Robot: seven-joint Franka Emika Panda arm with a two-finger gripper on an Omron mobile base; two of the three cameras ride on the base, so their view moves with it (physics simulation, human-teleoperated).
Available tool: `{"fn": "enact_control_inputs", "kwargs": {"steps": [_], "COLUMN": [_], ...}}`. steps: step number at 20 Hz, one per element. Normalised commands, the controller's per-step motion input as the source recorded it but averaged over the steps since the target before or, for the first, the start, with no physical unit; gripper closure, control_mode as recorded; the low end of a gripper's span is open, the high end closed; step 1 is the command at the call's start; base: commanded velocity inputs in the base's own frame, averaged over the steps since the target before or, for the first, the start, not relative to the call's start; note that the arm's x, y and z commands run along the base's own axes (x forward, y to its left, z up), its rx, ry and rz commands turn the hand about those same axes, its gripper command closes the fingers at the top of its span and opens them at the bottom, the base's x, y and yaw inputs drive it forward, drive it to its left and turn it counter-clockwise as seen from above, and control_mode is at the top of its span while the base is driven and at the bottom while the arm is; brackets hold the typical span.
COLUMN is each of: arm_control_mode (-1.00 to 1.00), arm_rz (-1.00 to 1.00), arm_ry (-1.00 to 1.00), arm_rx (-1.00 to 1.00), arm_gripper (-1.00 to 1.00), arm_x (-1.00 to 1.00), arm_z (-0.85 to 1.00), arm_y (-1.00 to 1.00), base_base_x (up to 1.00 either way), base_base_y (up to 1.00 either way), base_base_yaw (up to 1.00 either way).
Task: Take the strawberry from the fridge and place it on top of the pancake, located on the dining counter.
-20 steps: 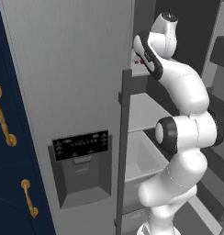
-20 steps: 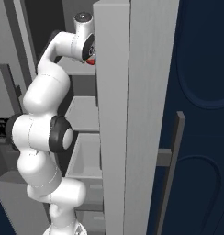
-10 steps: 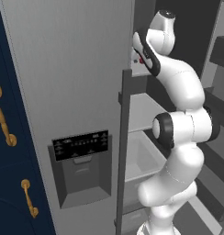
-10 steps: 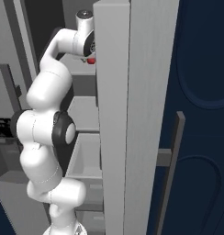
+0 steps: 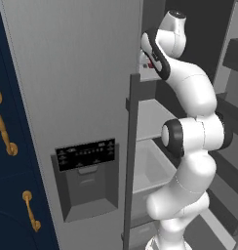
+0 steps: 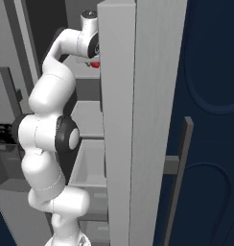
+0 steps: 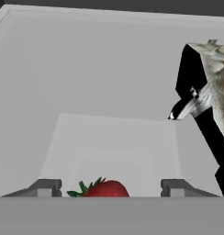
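Note:
The strawberry [image 7: 104, 189] lies on a pale grey shelf [image 7: 109, 96] high inside the open fridge [image 5: 67, 73]. My gripper [image 7: 111, 187] is down around it, open, with one fingertip [image 7: 48, 186] on each side and a gap between each and the fruit. From the base, the hand [image 5: 149, 58] reaches onto that upper shelf, and a spot of red strawberry [image 6: 95, 63] shows beside the door edge. The pancake and the dining counter are out of view.
A dark mottled package [image 7: 210, 92] stands on the shelf to the right of the hand. Below are a lower shelf and a pale drawer [image 5: 150, 166]. The fridge door with its dispenser panel [image 5: 87, 156] and long handle [image 5: 130, 146] flanks the arm. Navy cabinets [image 5: 4, 195] stand to the left.
The upper arm and hand have edged slightly further onto the upper shelf. The strawberry has stayed where it was.

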Motion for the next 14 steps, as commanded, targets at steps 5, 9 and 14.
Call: {"fn": "enact_control_inputs", "kwargs": {"steps": [5, 9, 14], "arm_control_mode": [-1.0, -1.0, -1.0], "arm_rz": [0.04, 0.02, -0.02], "arm_ry": [0.01, -0.01, -0.06], "arm_rx": [0.04, 0.02, 0.0], "arm_gripper": [1.0, 1.0, 1.0], "arm_x": [-0.01, -0.29, -0.82], "arm_z": [-0.43, -0.19, -0.03], "arm_y": [0.15, 0.06, 0.01], "base_base_x": [0.0, 0.0, 0.0], "base_base_y": [0.0, 0.0, 0.0], "base_base_yaw": [0.0, 0.0, 0.0]}}
